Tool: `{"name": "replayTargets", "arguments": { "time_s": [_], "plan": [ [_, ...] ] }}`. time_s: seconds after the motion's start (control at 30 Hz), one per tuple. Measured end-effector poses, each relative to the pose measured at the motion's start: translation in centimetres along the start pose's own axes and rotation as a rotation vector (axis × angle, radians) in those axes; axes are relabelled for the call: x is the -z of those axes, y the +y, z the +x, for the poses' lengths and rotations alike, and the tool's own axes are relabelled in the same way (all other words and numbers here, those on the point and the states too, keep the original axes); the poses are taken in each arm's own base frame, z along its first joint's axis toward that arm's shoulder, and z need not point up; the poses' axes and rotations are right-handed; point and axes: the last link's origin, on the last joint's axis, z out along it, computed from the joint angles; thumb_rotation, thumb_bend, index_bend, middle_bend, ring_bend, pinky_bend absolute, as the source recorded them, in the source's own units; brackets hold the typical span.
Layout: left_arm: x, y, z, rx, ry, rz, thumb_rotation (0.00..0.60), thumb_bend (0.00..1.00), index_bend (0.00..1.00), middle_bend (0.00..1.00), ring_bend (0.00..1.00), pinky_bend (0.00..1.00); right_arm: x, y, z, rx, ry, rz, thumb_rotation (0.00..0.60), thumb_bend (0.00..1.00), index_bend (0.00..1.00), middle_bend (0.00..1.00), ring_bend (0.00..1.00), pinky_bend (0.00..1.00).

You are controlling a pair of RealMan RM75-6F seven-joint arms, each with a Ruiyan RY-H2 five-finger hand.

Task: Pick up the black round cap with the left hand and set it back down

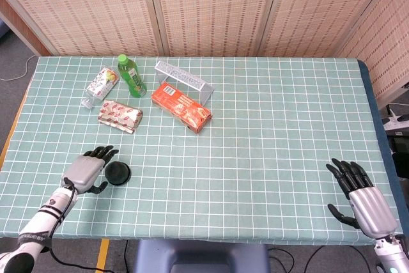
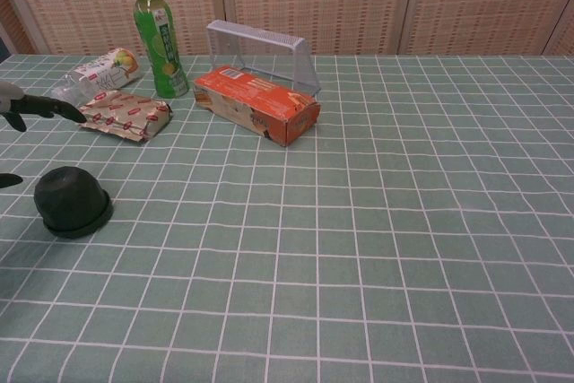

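A: Black round cap (image 1: 117,172) sits on the table (image 1: 268,158) near the front edge, left hand (image 1: 87,169) just beside it, fingers spread, holding nothing.

B: Low dome; a shallow close could slide it toward the foil packet (image 1: 119,117).

A: Right hand (image 1: 364,201) idles, fingers apart.

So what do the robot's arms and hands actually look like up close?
Both hands are alike: the left hand and right hand each have a smooth silver-grey shell over the back and slim black jointed fingers. The left forearm is pale grey-white with dark bands round it, and a thin dark cable runs beside it.
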Motion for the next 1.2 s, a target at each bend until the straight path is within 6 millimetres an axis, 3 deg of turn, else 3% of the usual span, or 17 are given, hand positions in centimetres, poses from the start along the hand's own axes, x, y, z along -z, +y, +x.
{"name": "replayTargets", "arguments": {
  "time_s": [0.43,0.8,1.2],
  "plan": [
    [-3.6,3.3,0.7,-0.067,-0.162,0.033,0.6,0.37,0.0,0.0,0.0,0.11,0.0,0.1,0.2,-0.009,0.013,-0.005,0.6,0.22,0.0,0.0,0.0,0.0],
    [-5.3,4.9,0.6,-0.16,-0.295,0.123,0.6,0.35,0.0,0.0,0.0,0.11,-0.1,0.1,0.2,-0.028,-0.01,0.004,0.6,0.22,0.0,0.0,0.0,0.0],
    [-6.7,4.6,-0.2,-0.187,-0.343,0.14,0.6,0.34,0.0,0.0,0.0,0.11,0.0,0.1,0.3,-0.039,-0.016,0.018,0.6,0.22,0.0,0.0,0.0,0.0]
  ]
}}
